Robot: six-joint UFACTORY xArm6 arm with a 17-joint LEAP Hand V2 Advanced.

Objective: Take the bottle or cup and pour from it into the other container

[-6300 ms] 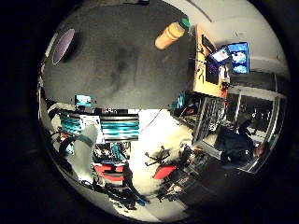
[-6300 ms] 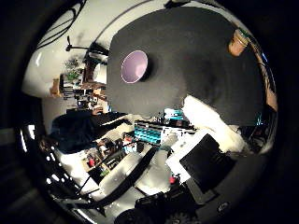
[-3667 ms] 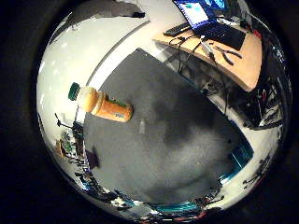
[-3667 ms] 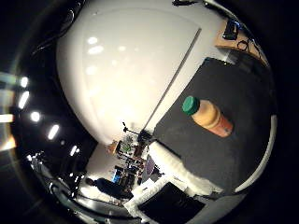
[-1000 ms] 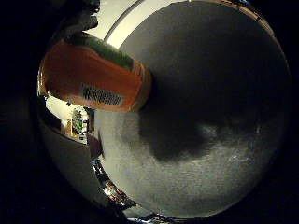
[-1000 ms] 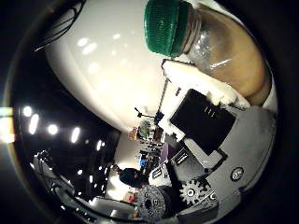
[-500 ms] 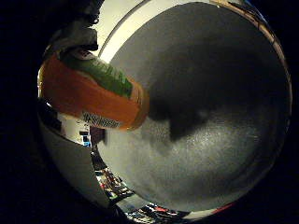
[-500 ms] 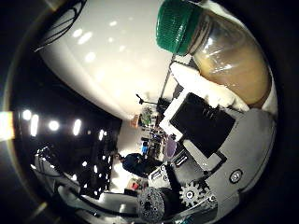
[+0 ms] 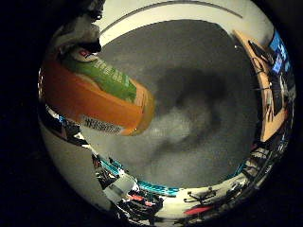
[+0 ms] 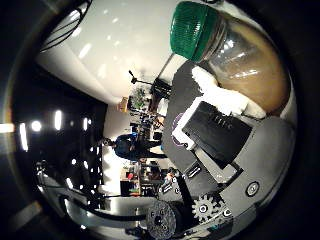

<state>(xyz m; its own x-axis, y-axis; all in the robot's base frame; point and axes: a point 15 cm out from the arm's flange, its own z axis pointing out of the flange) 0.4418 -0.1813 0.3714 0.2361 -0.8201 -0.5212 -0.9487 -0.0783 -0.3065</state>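
Thumb-side palm view: fingers [image 10: 220, 125] against bottle [image 10: 235, 60].

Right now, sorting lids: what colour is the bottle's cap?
Green; the cap of the bottle shows best in the thumb side palm view.

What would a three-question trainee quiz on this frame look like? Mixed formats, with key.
1. True or false: the bottle's cap is off.
2. Multiple choice: what colour is the cap? A) red B) green C) white
3. Fill in: the surface under the bottle is a dark grey ____.

Key
1. False. The cap is on the neck in the thumb side view.
2. B. It is green and ribbed.
3. Mat. The bottle, with its orange and green label, fills much of the little finger side view above it, so it is close to the palm of the hand.
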